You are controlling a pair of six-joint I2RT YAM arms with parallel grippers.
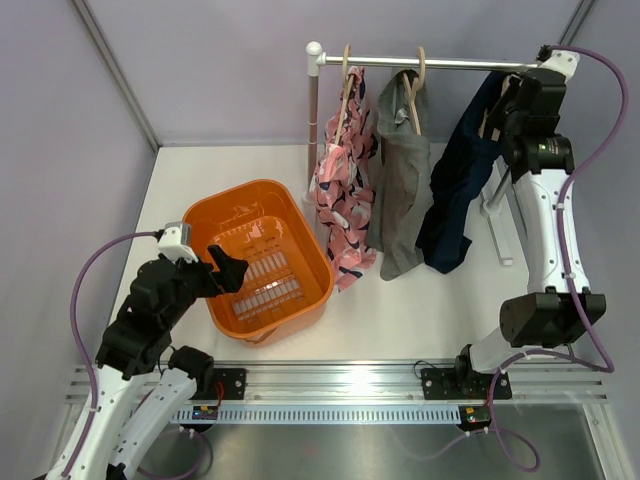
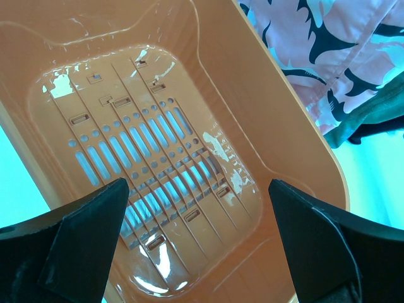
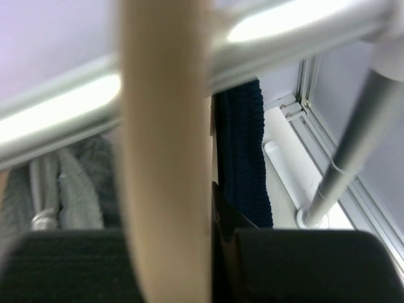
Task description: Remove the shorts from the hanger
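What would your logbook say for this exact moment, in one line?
right claw: shut on navy shorts | left claw: open over orange basket | progress: none removed yet

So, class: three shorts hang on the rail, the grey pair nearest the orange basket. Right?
No: the pink patterned shorts hang nearest the orange basket; the grey pair hangs in the middle. The top external view shows it.

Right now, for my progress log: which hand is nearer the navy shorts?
Right. The right hand is at the rail, shut on the navy shorts; the left hand hangs open over the orange basket, far from them.
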